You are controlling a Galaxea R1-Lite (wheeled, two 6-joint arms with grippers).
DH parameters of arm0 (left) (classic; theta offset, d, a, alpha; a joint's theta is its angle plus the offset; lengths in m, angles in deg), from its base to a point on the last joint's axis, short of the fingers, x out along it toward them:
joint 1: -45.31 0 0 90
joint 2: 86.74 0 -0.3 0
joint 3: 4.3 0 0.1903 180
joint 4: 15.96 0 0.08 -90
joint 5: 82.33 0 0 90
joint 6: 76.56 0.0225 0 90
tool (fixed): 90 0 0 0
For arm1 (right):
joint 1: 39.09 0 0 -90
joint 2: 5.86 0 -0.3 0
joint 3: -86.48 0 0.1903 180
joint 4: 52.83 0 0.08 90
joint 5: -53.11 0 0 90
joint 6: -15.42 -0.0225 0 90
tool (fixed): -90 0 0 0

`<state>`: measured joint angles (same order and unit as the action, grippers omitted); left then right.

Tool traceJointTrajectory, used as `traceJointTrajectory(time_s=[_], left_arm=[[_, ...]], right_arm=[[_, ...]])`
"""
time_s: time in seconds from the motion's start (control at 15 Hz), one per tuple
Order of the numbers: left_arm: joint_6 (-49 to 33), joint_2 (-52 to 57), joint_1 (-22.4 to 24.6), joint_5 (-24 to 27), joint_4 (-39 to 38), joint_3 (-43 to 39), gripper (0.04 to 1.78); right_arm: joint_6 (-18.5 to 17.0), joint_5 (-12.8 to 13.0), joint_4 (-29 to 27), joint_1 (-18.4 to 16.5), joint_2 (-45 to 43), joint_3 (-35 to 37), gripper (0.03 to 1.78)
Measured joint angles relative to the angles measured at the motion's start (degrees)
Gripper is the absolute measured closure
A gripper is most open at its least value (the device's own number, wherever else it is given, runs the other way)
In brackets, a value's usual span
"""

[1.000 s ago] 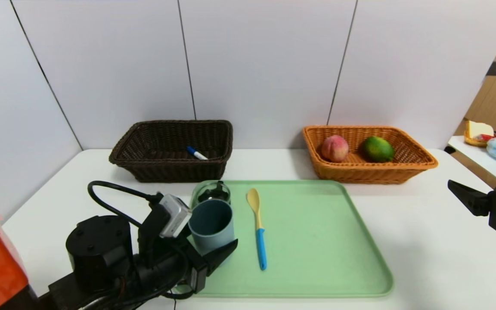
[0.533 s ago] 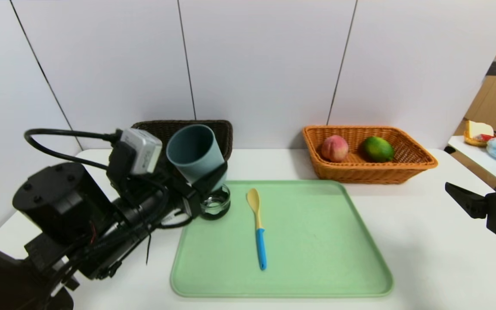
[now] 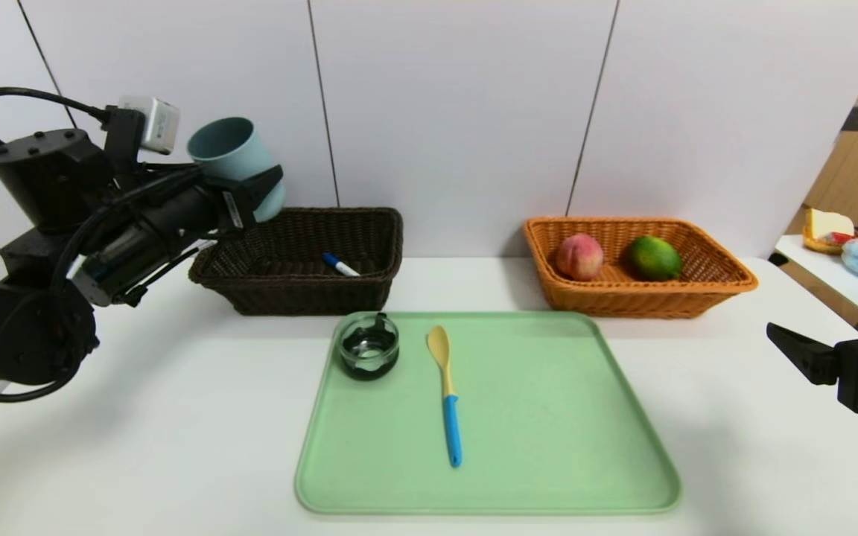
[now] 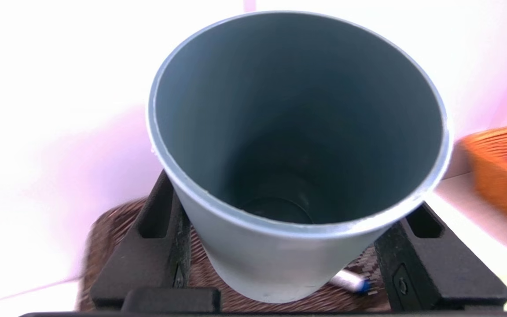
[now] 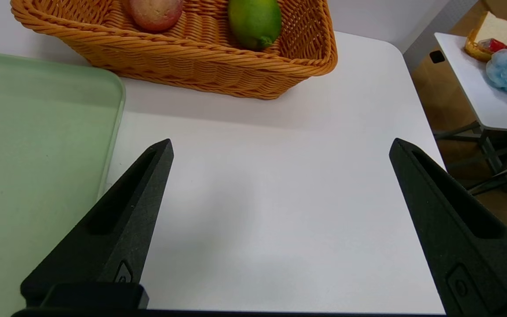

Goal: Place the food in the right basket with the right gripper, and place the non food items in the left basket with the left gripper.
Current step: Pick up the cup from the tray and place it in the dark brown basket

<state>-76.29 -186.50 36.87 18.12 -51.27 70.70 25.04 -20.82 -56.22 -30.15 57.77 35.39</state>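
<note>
The left gripper [image 3: 254, 195] is clenched on the blue-grey plastic cup [image 3: 237, 167], one black finger [image 4: 156, 246] on each side of the lower wall, mouth tilted up and toward the arm. The cup hangs above the near-left corner of the dark brown wicker basket [image 3: 384, 223], clear of its rim, so the step in hand looks like the carry-and-drop into that basket.

To do it well, I judge the cup should travel further over the basket's middle before the fingers part; released where it is, it could catch the flared rim and roll out onto the white table [image 3: 176, 417]. Lowering it close to the woven floor first would keep it from bouncing (it is light, hollow plastic, and probably lively). The white marker with blue cap [image 3: 340, 265] lies inside the basket toward the side away from the cup, so setting the cup down short of it avoids knocking it.

Still waiting just in front of the basket, on the green tray [image 3: 548, 417], are the small glass jar with black insert [image 3: 368, 347] at the tray's corner nearest the basket and the yellow-bowled, blue-handled spoon [image 3: 445, 394] just beside it.

Well apart from the dark basket, the orange-tan basket [image 3: 727, 279] already holds the peach [image 3: 579, 256] and the green citrus [image 3: 654, 257]. The right gripper [image 5: 280, 229] is parked beyond the tray's right side, fingers spread wide and holding nothing.
</note>
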Motion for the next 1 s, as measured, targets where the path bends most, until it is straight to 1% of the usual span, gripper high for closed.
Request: traceJointTrajectory(time_s=[0.27,0.4,0.6,0.87,1.0], left_arm=[[0.5,-3.46,3.43,-0.01,19.49,9.67,0.7],[1.07,-6.08,4.39,-0.15,24.81,12.87,0.7],[1.24,-10.22,4.89,-0.85,25.37,15.37,0.7],[1.22,-13.2,5.0,-1.06,25.12,15.79,0.7],[1.22,-13.95,4.91,-2.49,25.12,15.76,0.7]], right_arm=[[-0.04,0.0,0.05,0.0,-0.16,0.66,0.12],[-0.12,0.0,0.11,-0.02,-0.24,0.88,0.12],[-0.83,0.0,0.11,-0.09,-0.27,1.4,0.12],[-1.24,-0.09,0.11,-0.07,-0.33,1.68,0.12],[-1.27,-0.09,0.09,-0.05,-0.33,1.71,0.12]])
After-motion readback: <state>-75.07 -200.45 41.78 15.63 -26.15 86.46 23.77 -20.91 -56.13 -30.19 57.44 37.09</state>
